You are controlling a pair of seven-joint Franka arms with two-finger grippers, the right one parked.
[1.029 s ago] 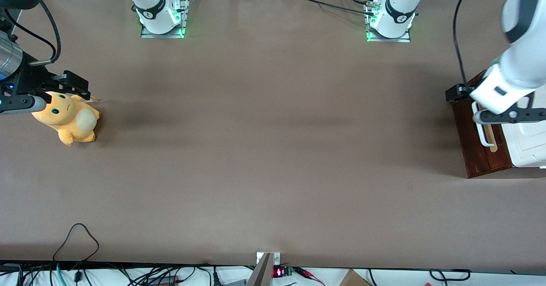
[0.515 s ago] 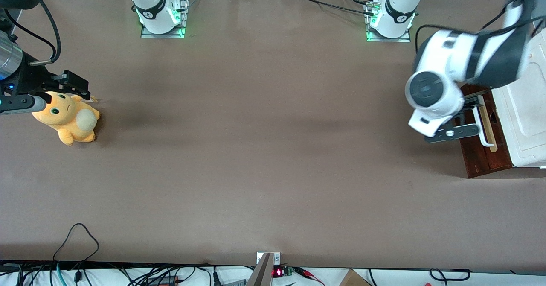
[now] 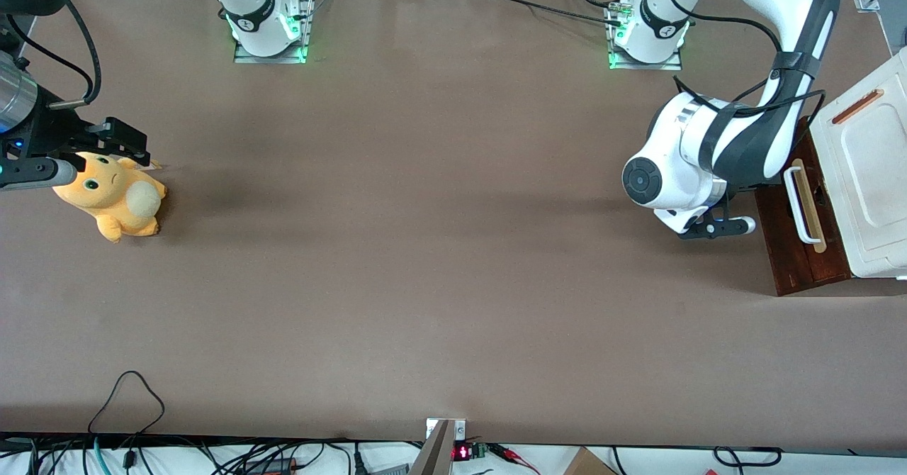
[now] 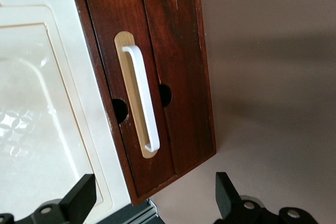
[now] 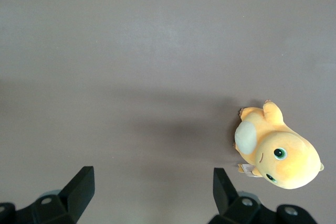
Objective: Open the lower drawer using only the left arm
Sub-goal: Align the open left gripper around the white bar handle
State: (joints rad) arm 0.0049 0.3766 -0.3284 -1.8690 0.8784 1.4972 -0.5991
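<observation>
The lower drawer [image 3: 793, 248] is a dark reddish-brown front with no handle, only a finger hole at its edge. It stands under a white cabinet top [image 3: 868, 170] at the working arm's end of the table. It looks shut. The left arm [image 3: 680, 170] hangs over the table in front of the drawer, its gripper showing below the wrist in the front view. In the left wrist view the gripper [image 4: 152, 208] is open and empty, apart from the drawer [image 4: 110, 51] and the handle [image 4: 143, 95] of the one above it.
An orange plush toy [image 3: 113, 195] lies toward the parked arm's end of the table. The cabinet top has an orange slot [image 3: 857, 106]. Cables run along the table edge nearest the front camera.
The left arm has swung off the cabinet and out over the table, uncovering the white top. It now sits in front of the drawer. The drawer has not moved.
</observation>
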